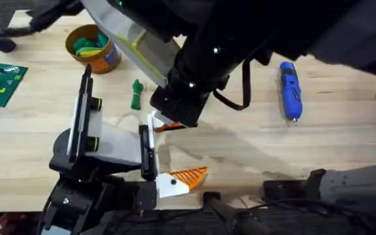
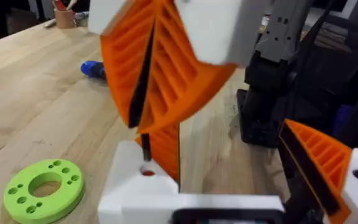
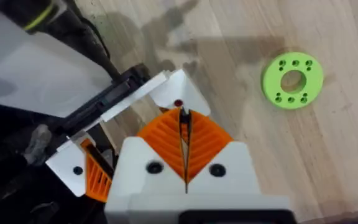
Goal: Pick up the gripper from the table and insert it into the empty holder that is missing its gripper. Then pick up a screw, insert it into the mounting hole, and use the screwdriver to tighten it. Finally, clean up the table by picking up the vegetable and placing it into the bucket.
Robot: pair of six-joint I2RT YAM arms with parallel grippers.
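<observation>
No lettering is legible: the bucket (image 1: 94, 47) at the table's far left carries a blue label whose text cannot be read. The vegetable (image 1: 136, 94) lies just beside the bucket; the screwdriver (image 1: 290, 91) lies well apart at the right. The right gripper (image 3: 182, 117) has its orange pads pressed together, tips just above a red-marked hole (image 3: 178, 104). A thin dark item may be pinched between them, but it is hard to make out. The left gripper (image 2: 232, 155) stands with fingers well apart. The gripper (image 2: 168, 149) sits upright on its white mount, partly hidden by the right pads.
</observation>
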